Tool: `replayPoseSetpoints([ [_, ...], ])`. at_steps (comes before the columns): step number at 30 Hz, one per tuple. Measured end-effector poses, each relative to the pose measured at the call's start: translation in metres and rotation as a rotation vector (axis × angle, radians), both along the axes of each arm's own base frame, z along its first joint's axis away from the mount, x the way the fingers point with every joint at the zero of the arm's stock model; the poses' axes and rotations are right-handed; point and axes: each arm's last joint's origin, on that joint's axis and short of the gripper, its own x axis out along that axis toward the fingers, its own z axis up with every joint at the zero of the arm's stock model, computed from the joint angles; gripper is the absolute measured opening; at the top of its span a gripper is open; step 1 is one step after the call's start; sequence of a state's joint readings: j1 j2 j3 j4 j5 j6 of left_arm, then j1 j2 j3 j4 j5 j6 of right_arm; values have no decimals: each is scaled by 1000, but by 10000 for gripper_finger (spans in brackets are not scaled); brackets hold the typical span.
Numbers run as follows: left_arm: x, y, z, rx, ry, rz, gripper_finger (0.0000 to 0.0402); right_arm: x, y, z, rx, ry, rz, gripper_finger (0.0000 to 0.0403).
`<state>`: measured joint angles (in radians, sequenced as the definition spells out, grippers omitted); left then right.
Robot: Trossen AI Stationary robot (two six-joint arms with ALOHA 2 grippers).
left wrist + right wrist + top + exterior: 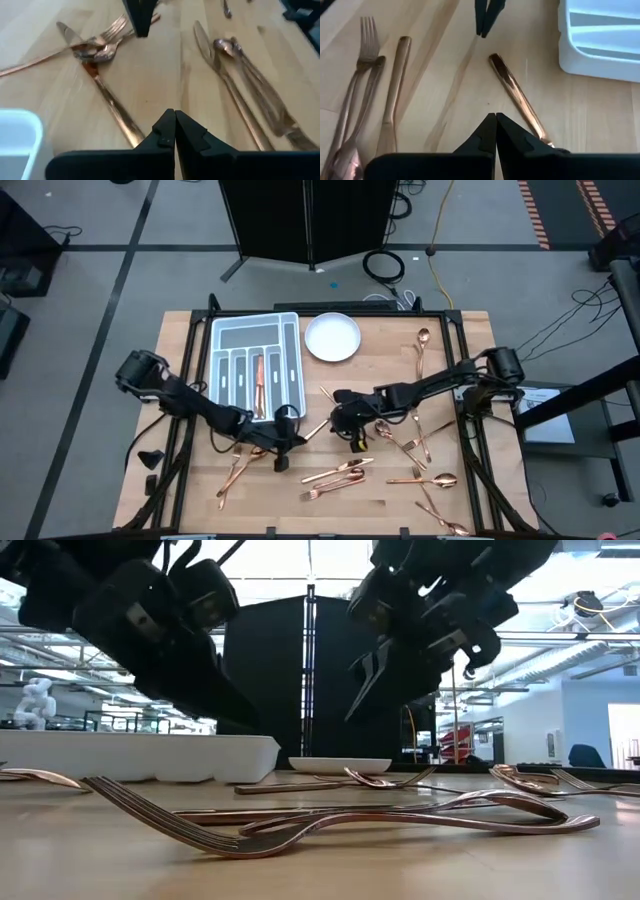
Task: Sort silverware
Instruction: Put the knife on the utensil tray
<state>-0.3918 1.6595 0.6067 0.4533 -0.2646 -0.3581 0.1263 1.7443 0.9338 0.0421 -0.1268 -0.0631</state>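
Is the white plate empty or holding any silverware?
Empty: the high view shows the plate bare white, with no silverware on it.

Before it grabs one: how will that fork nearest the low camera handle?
The fork is probably stiff: thin metal holding its curve. Likely slippery, since it is polished and reflective. It lies nearly flat on the table, tines slightly lifted, so it may slide or pivot when pushed rather than roll.
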Motion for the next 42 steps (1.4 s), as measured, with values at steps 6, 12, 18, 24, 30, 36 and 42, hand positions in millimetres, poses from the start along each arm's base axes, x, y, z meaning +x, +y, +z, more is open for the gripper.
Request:
replayPoseSetpoints([
  [6, 0, 2, -9, 10, 49, 12, 1, 2, 0, -5, -1, 4, -1, 3],
  [12, -1, 3, -11, 4, 73, 23, 1, 6, 1, -1, 3, -54, 2, 4],
  [18, -1, 3, -13, 7, 80, 23, 1, 7, 1, 0, 2, -66, 4, 4],
  [24, 1, 3, -21, 42, 91, 48, 1, 7, 1, 0, 3, -70, 4, 4],
  [30, 1, 4, -25, 51, 101, 55, 1, 7, 1, 0, 3, -71, 4, 4],
  [36, 0, 3, -25, 37, 110, 39, 1, 7, 1, 0, 3, -71, 4, 4],
  [42, 0, 3, -26, 33, 126, 21, 1, 7, 1, 0, 3, -72, 5, 4],
])
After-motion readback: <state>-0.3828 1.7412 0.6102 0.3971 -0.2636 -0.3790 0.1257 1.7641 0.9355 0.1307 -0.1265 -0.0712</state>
